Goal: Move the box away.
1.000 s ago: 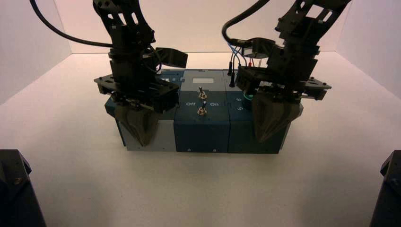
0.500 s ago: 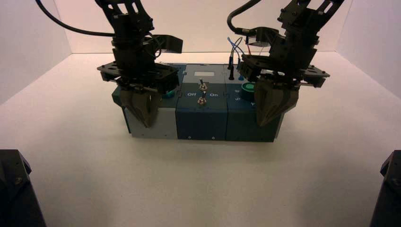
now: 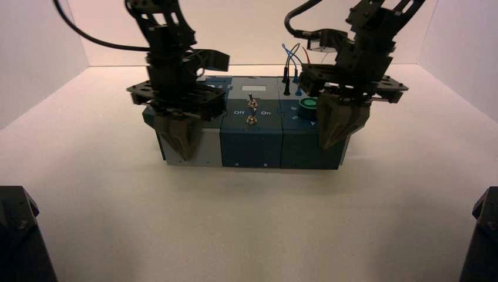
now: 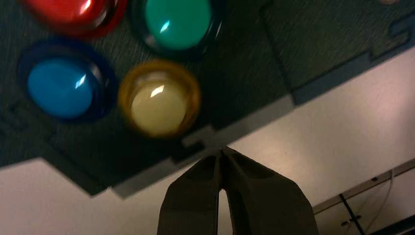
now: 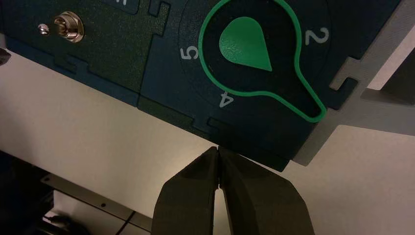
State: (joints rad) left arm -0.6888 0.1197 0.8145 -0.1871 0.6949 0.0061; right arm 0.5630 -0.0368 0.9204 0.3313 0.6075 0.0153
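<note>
The box (image 3: 252, 150), dark teal and grey, stands mid-table with its front face toward me. My left gripper (image 3: 181, 155) is shut and hangs against the box's front edge at its left end, just below the yellow button (image 4: 157, 104); red, green and blue buttons sit beside it. The left gripper (image 4: 222, 152) tip touches the grey rim of the box (image 4: 244, 58). My right gripper (image 3: 326, 144) is shut at the front edge on the right. In the right wrist view that gripper (image 5: 219, 149) touches the box (image 5: 161, 78) edge below the green knob (image 5: 244, 44), whose point lies between 4 and 2.
Two toggle switches (image 3: 251, 110) stand at the box's middle between "Off" and "On". Coloured wires (image 3: 290, 64) rise from its back right. White walls close the table (image 3: 246, 223) at the back and sides. Dark arm bases (image 3: 20, 235) fill the near corners.
The box has slid away from me across the table. Both shut grippers have moved back with it, staying at its front edge.
</note>
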